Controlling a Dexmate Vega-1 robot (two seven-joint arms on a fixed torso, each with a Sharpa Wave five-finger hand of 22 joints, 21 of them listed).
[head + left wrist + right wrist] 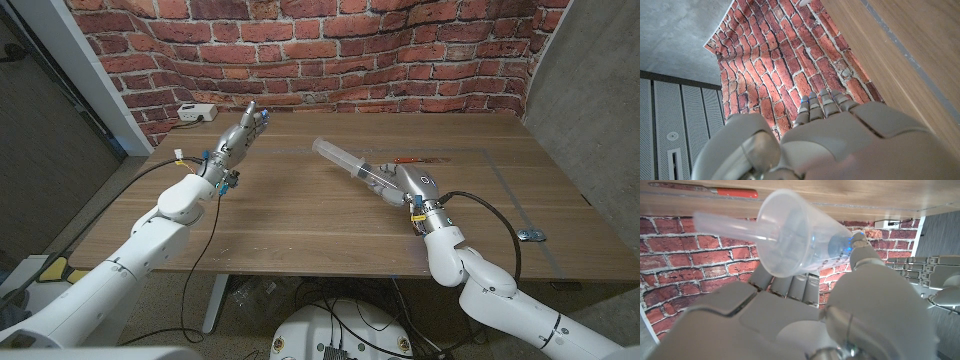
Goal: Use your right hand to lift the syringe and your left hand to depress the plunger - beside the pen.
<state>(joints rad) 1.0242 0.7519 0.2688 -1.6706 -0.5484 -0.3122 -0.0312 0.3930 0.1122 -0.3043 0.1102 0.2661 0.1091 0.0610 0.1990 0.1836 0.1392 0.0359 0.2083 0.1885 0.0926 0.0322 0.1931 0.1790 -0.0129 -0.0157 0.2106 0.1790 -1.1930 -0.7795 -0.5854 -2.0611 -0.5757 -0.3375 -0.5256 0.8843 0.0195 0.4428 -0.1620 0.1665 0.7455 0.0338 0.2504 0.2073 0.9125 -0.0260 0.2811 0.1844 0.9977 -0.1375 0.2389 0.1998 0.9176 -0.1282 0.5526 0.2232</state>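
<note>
Above the surface [300,230], the clear plastic syringe [345,162] slants up from the right hand [410,187], which grips its barrel just beside the red pen [412,160]; the left hand [236,140], well apart, holds nothing, fingers straight.

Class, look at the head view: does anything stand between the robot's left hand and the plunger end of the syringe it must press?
Nothing visible does. Bare table separates the left hand from the syringe, which the right hand holds, plunger pointing leftward.

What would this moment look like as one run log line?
right robot hand: holds clear plastic syringe off wooden table | left robot hand: apart, holds nothing | red pen: on table behind syringe
</note>
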